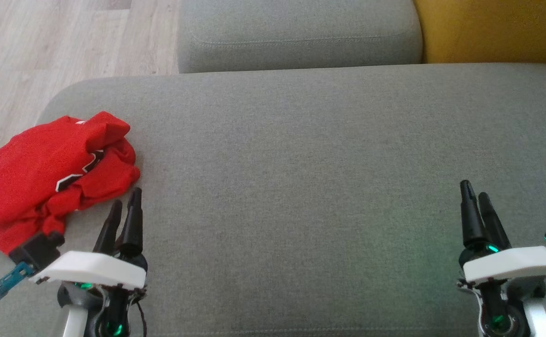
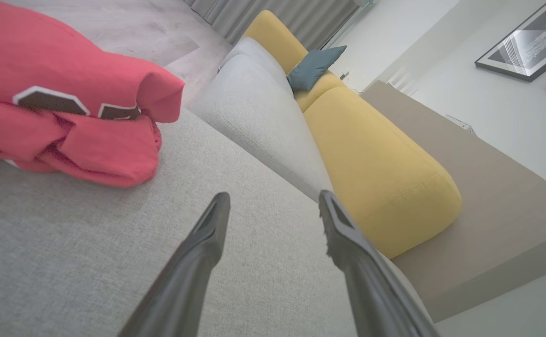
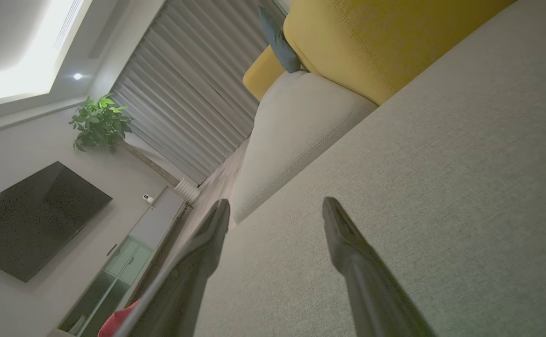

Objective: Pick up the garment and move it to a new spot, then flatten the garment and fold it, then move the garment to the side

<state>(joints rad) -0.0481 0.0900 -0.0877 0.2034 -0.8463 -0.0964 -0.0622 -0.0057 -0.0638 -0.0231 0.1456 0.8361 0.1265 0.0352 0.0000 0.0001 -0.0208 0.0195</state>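
Note:
A crumpled red garment (image 1: 53,175) with a black and white emblem lies bunched at the left end of the grey sofa seat (image 1: 301,164), partly over the seat's edge. In the left wrist view the garment (image 2: 67,103) sits up and to the left of the fingers. My left gripper (image 1: 125,201) hovers just right of the garment's near corner, open and holding nothing; the same gripper (image 2: 273,201) shows its gap over bare cushion. My right gripper (image 1: 474,189) stands open far to the right over bare seat, also seen from its wrist as the right gripper (image 3: 275,208).
A second grey cushion (image 1: 296,32) lies beyond the seat, with a yellow cushion (image 1: 492,30) at the back right. Wooden floor (image 1: 43,47) borders the seat's left end. A teal pillow (image 2: 315,65) rests on the yellow sofa part.

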